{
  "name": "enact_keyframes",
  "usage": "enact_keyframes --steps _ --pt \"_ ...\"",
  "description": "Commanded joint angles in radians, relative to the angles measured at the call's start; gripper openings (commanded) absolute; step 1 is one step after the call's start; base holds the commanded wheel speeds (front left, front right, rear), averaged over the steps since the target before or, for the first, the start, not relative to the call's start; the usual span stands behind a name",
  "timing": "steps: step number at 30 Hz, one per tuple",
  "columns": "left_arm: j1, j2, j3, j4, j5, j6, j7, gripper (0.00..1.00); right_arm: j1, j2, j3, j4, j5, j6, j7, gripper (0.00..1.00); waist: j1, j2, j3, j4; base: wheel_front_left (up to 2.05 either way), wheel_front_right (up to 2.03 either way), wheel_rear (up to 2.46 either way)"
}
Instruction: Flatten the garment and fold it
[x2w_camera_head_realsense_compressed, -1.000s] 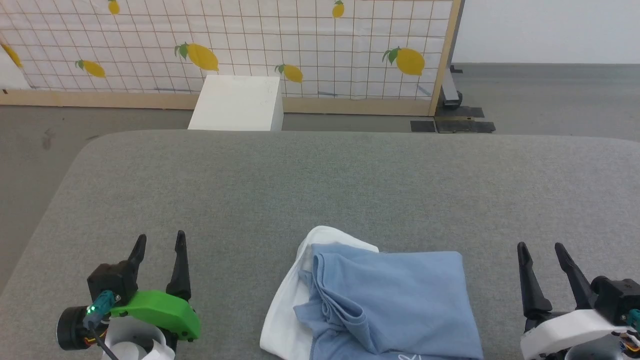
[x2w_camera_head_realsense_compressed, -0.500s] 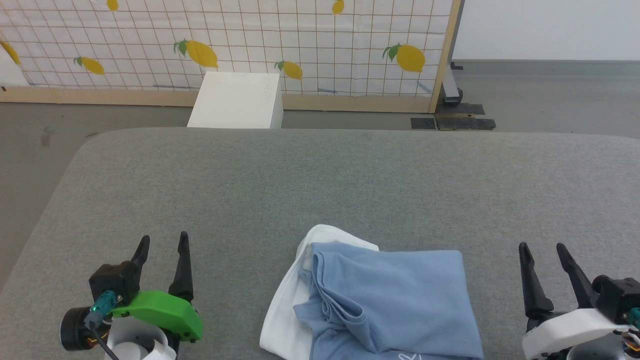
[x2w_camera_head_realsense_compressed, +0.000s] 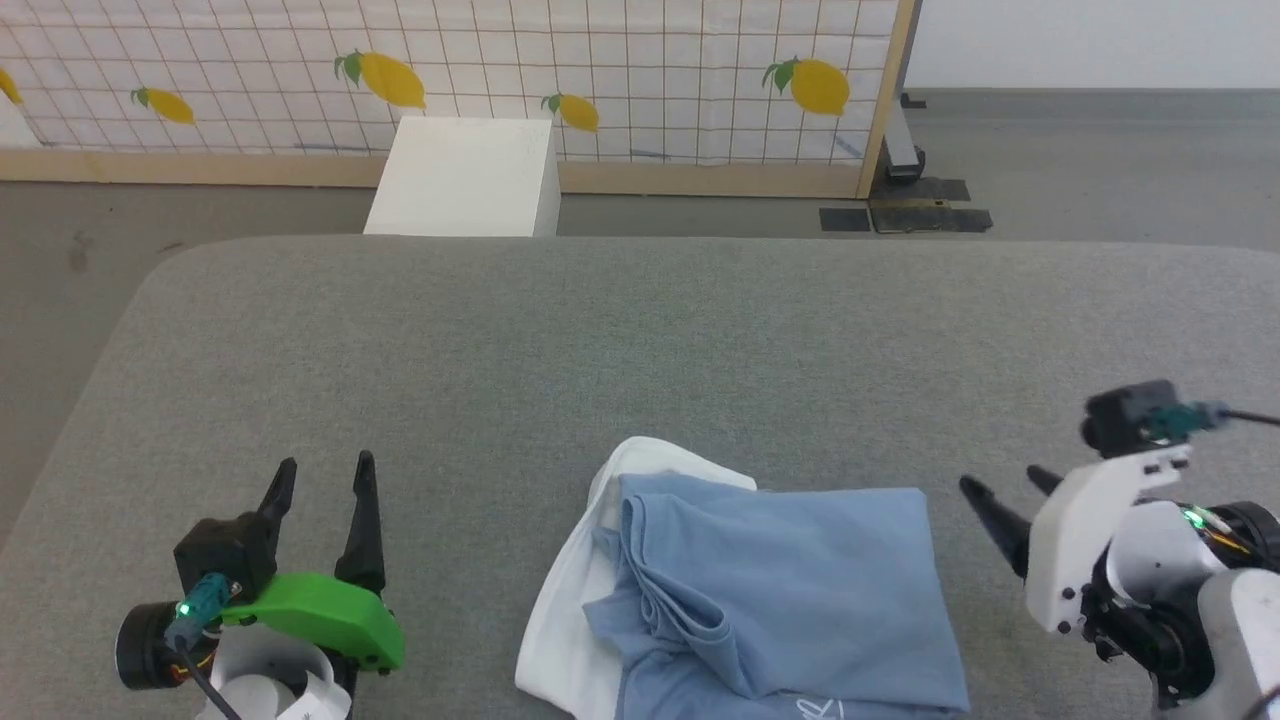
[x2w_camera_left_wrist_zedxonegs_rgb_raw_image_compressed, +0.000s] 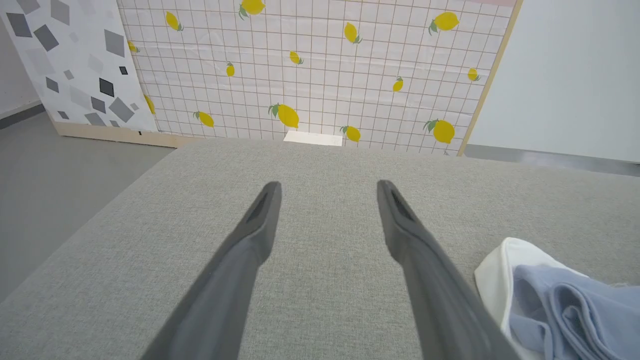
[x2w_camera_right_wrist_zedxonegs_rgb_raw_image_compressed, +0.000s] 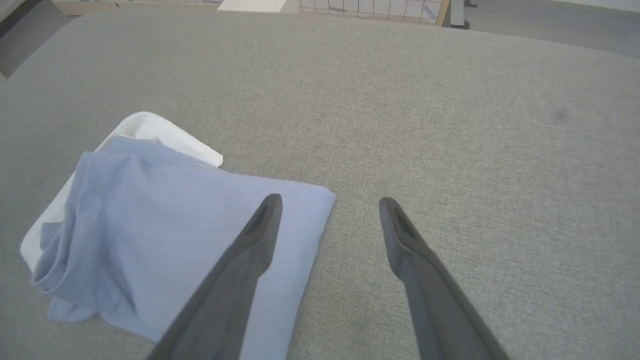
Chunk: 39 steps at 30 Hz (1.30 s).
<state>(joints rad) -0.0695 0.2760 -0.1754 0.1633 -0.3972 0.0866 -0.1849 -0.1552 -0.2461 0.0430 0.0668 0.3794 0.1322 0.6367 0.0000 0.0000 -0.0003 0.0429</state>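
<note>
The garment (x2w_camera_head_realsense_compressed: 780, 590) lies bunched on the grey padded surface near the front edge, light blue with a white part along its left side and a bit of white script at the bottom. It also shows as the garment (x2w_camera_right_wrist_zedxonegs_rgb_raw_image_compressed: 165, 235) and the garment (x2w_camera_left_wrist_zedxonegs_rgb_raw_image_compressed: 565, 305). My left gripper (x2w_camera_head_realsense_compressed: 325, 478) stands open, well left of the cloth, with nothing between its fingers. My right gripper (x2w_camera_head_realsense_compressed: 1000, 485) is open and tilted, its tips pointing left toward the garment's right edge, a little apart from it. In the right wrist view one of its fingers (x2w_camera_right_wrist_zedxonegs_rgb_raw_image_compressed: 250, 250) overlaps the blue corner.
The grey padded surface (x2w_camera_head_realsense_compressed: 640, 340) stretches far beyond the garment. Behind it stand a white box (x2w_camera_head_realsense_compressed: 465, 180) on the floor and a lemon-print grid screen (x2w_camera_head_realsense_compressed: 600, 70) with a wooden frame.
My right arm has turned, so its fingers now point left toward the garment instead of away from me. The head camera has tilted slightly. The left gripper has stayed put.
</note>
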Motion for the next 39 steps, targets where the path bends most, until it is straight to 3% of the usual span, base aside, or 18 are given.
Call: enact_keyframes --steps 1,4,8,25,26,27,28,39 --pt "-0.019 0.003 -0.002 -0.005 -0.001 0.004 0.004 1.0 -0.022 -0.009 0.023 -0.005 0.011 -0.002 0.065 1.0 0.0 0.0 0.012 0.01 0.0 0.0 0.0" --pt "-0.031 -0.001 -0.008 -0.01 0.0 0.004 0.001 1.0 -0.05 -0.033 0.08 0.001 0.012 -0.002 0.214 1.0 0.0 0.0 0.033 0.024 0.0 0.0 0.0" --pt "-0.052 -0.008 -0.016 -0.013 0.001 0.003 -0.005 1.0 -0.074 -0.039 0.132 0.029 0.0 -0.002 0.307 1.0 0.0 0.0 0.069 0.044 0.0 0.0 0.0" --pt "-0.118 -0.028 -0.046 0.026 0.005 -0.006 -0.031 1.0 -0.085 -0.024 0.271 0.244 -0.035 -0.002 0.304 1.0 0.0 0.0 0.136 0.089 0.0 0.0 0.0" --pt "-0.119 -0.028 -0.047 0.029 0.004 -0.007 -0.033 1.0 -0.084 -0.023 0.275 0.254 -0.028 -0.002 0.304 0.84 0.0 0.0 0.134 0.09 0.0 0.0 0.0" --pt "-0.119 -0.029 -0.048 0.031 0.004 -0.007 -0.034 1.0 -0.085 -0.024 0.279 0.259 -0.023 -0.002 0.304 0.27 0.0 0.0 0.133 0.09 0.0 0.0 0.0" --pt "-0.12 -0.029 -0.049 0.034 0.003 -0.008 -0.035 1.0 -0.086 -0.025 0.282 0.263 -0.018 -0.002 0.298 0.0 0.0 0.0 0.132 0.09 0.0 0.0 0.0" --pt "-0.104 -0.025 -0.06 0.057 -0.006 -0.01 -0.041 1.0 -0.142 -0.084 0.308 0.197 0.034 -0.002 0.21 0.0 0.0 0.0 0.065 0.077 0.0 0.0 0.0"
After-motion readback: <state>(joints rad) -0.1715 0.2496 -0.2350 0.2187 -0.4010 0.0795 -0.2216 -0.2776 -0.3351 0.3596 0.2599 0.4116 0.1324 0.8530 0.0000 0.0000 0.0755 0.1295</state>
